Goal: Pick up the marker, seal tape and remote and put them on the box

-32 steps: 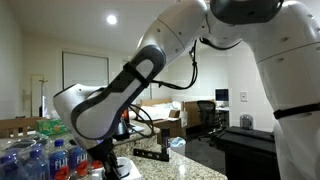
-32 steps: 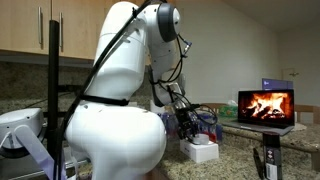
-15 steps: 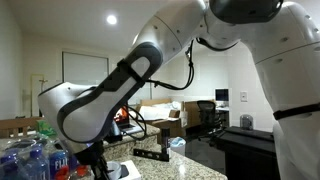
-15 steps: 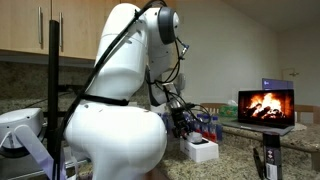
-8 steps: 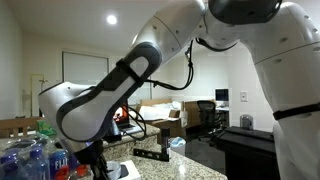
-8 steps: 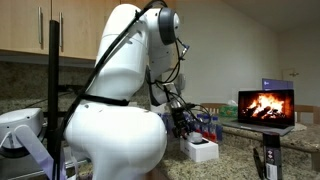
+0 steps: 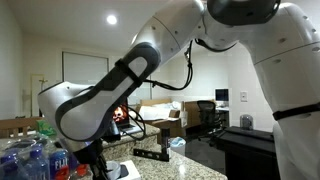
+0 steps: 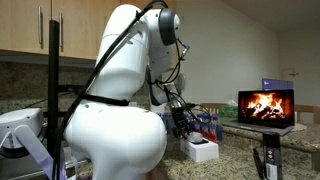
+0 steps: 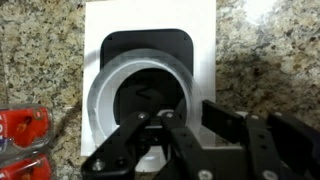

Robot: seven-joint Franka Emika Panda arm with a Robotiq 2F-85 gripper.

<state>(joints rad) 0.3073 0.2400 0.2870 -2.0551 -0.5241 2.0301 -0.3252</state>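
White box | seal tape lying on dark patch | claw clenched on the tape's ring wall, moved sideways from a moment ago

The seal tape lies on the box, which sits on the counter; bottles stand at its left in the wrist view.

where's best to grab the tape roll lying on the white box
Probably pinch the tape roll by its ring wall from straight above, straddling it between hole and outer edge. It lies flat on the white box, hole up, so the wall is the only thin part exposed.
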